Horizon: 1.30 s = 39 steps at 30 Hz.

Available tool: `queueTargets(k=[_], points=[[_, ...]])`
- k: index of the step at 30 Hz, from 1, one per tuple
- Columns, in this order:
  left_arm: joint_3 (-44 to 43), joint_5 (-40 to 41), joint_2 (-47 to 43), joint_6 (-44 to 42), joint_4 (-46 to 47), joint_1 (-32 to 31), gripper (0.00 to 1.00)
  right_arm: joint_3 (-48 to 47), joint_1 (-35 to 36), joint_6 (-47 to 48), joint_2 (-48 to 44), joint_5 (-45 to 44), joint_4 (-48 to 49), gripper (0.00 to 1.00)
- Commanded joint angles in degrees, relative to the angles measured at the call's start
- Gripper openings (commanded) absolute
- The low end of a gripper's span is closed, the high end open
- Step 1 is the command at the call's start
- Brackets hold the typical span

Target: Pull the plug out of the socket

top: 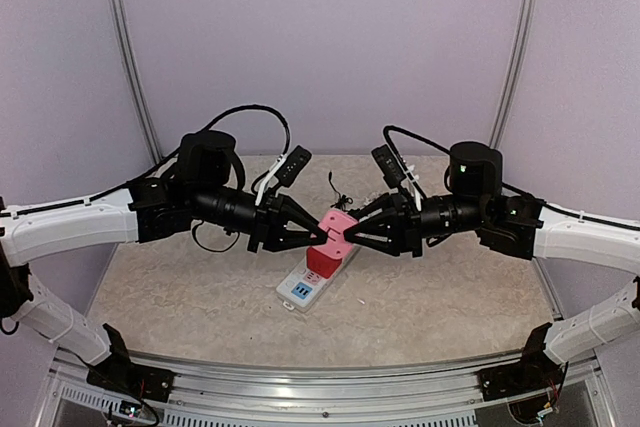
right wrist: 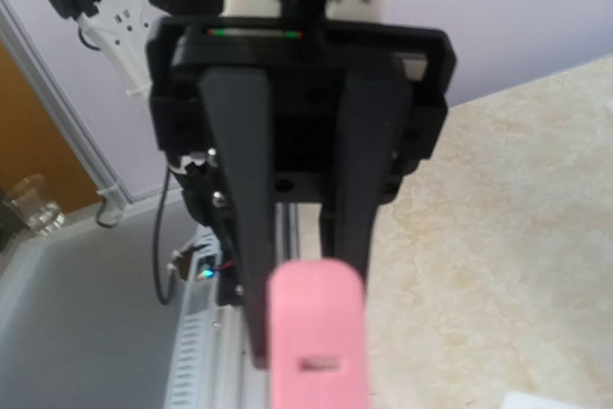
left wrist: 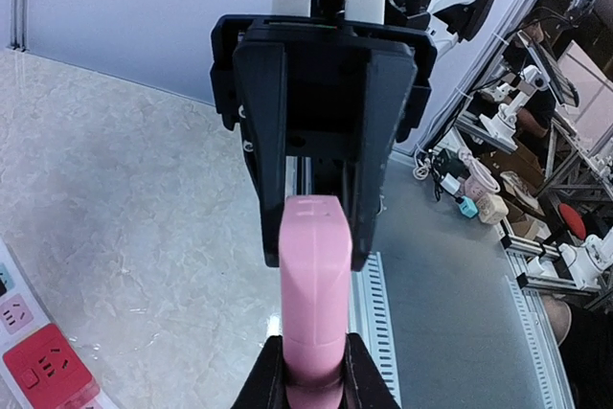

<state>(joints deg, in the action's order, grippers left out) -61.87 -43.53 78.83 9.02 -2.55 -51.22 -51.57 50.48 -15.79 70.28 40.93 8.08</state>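
The pink plug (top: 336, 225) hangs in the air between my two grippers, high above the socket (top: 303, 288), a white power strip with red and blue outlet faces. My left gripper (top: 322, 238) is shut on the plug's near end in the left wrist view (left wrist: 316, 375). My right gripper (top: 351, 237) comes from the opposite side, and its fingers (left wrist: 273, 237) are opening at the plug's far end (left wrist: 314, 237). The socket's red face (left wrist: 40, 367) lies on the table below and to the left. In the right wrist view the plug (right wrist: 318, 342) shows blurred; my own fingers are visible.
A thin black wire (top: 337, 193) lies on the table behind the strip. A metal rail (top: 320, 379) runs along the table's front edge. Purple walls close the back and sides. Lab clutter (left wrist: 479, 198) stands beyond the table.
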Motion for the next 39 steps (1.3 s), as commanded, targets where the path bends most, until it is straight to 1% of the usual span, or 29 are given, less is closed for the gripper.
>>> queueTargets(k=[1,2,4,7,8,12,16,19,25,28,34,36,39], points=[[0.3,1.0,0.6,2.9,2.0,1.8,0.04,0.1,0.1,1.0,-0.8,-2.7,-0.3,0.56],[0.6,1.5,0.6,3.4,2.0,2.6,0.03,0.1,0.1,1.1,-1.1,-3.6,-0.6,0.69],[1.4,2.1,0.8,4.4,2.1,4.7,0.01,0.1,-0.2,1.4,-1.9,-5.7,-1.4,0.83],[2.3,2.9,1.7,6.4,2.1,8.8,0.01,0.7,-0.8,2.1,-3.6,-9.6,-2.8,0.98],[2.4,3.5,2.0,7.2,2.0,10.5,0.01,1.0,-1.0,2.2,-4.3,-10.3,-2.7,0.99],[1.4,6.9,6.7,9.1,-1.2,18.1,0.02,2.2,-1.7,1.8,-5.8,-10.7,-2.6,1.00],[1.2,10.2,11.3,12.6,-1.8,26.7,0.02,2.9,-1.7,1.9,-6.4,-10.8,-3.1,1.00],[-0.1,12.5,15.1,13.2,-3.3,32.0,0.02,3.6,-1.8,2.0,-6.9,-11.1,-3.1,1.00],[-5.7,9.7,24.2,12.3,-7.4,42.3,0.03,4.1,-1.9,2.5,-6.9,-10.7,-3.4,1.00],[-7.8,7.3,28.3,12.5,-7.5,45.8,0.03,4.1,-2.0,2.9,-6.7,-10.4,-3.7,1.00],[-13.1,5.6,34.2,11.2,-12.4,50.7,0.03,4.4,-2.5,3.7,-6.6,-10.7,-4.6,1.00],[-13.8,4.4,35.5,11.3,-12.5,52.9,0.04,4.5,-2.6,3.7,-6.5,-10.4,-4.2,1.00],[-15.8,3.2,37.9,11.2,-13.7,54.5,0.06,4.5,-2.9,3.7,-6.0,-9.9,-4.0,1.00]])
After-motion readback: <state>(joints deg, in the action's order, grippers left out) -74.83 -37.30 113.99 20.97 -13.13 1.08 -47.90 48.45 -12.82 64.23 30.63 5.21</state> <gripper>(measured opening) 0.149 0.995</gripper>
